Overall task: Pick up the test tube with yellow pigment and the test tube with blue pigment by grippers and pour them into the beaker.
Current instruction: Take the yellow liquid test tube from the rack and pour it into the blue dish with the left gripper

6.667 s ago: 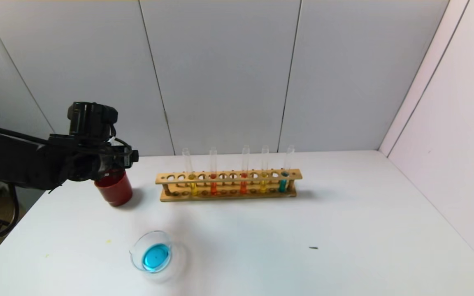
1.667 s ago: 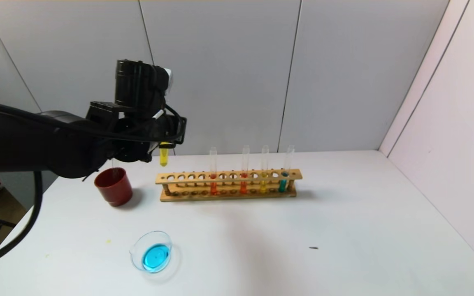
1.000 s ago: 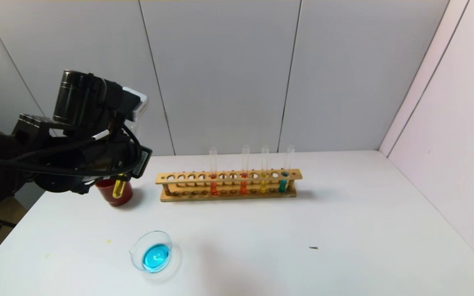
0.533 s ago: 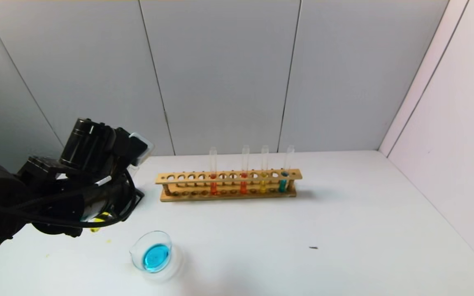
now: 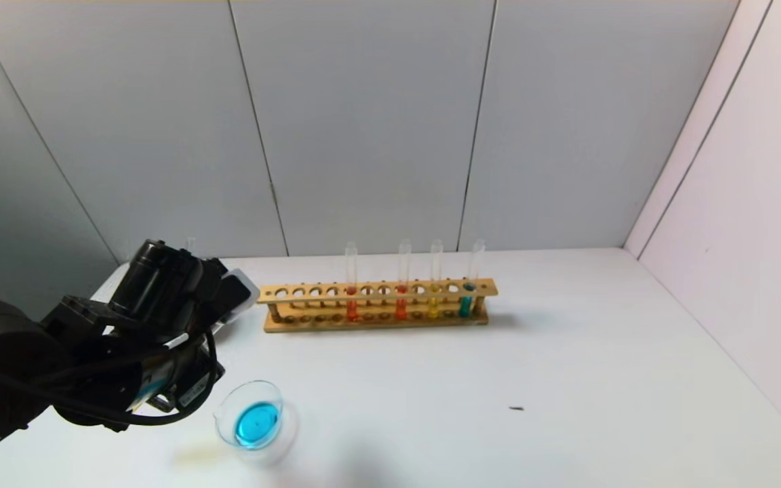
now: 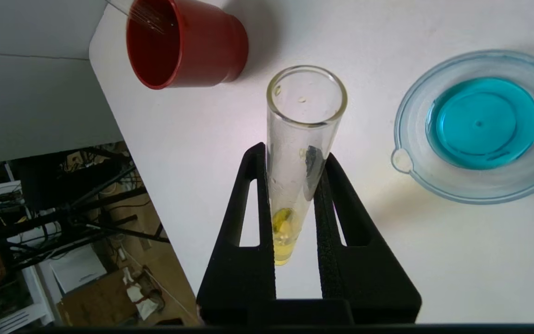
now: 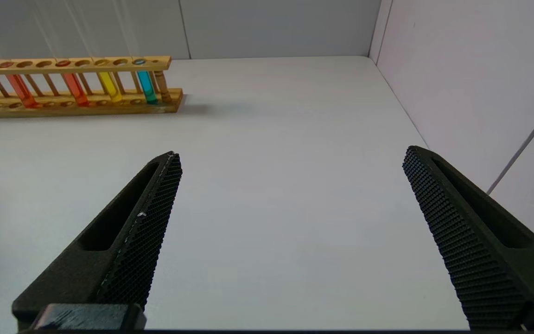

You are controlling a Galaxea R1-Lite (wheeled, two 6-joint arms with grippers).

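Note:
My left gripper point(image 5: 184, 396) hangs low just left of the beaker point(image 5: 228, 407), which holds blue liquid. In the left wrist view the left gripper point(image 6: 293, 153) is shut on the test tube with yellow pigment point(image 6: 295, 139). The tube's open mouth points toward the wrist camera and a little yellow liquid sits at its bottom. The beaker point(image 6: 410, 125) lies beside it, apart from the tube. The test tube with blue pigment point(image 5: 465, 305) stands at the right end of the wooden rack point(image 5: 377, 324) and shows in the right wrist view point(image 7: 146, 86). My right gripper point(image 7: 291, 153) is open and empty above the table.
The rack also holds two orange-red tubes point(image 5: 351, 308) and another yellow tube point(image 5: 433, 306). A dark-red cup point(image 6: 188, 44) with an empty tube in it stands near the table's left edge, hidden by my arm in the head view. Walls close the back and right.
My left arm has lifted the yellow tube from the rack's left part, swung left over the red cup, then come down and forward to beside the beaker.

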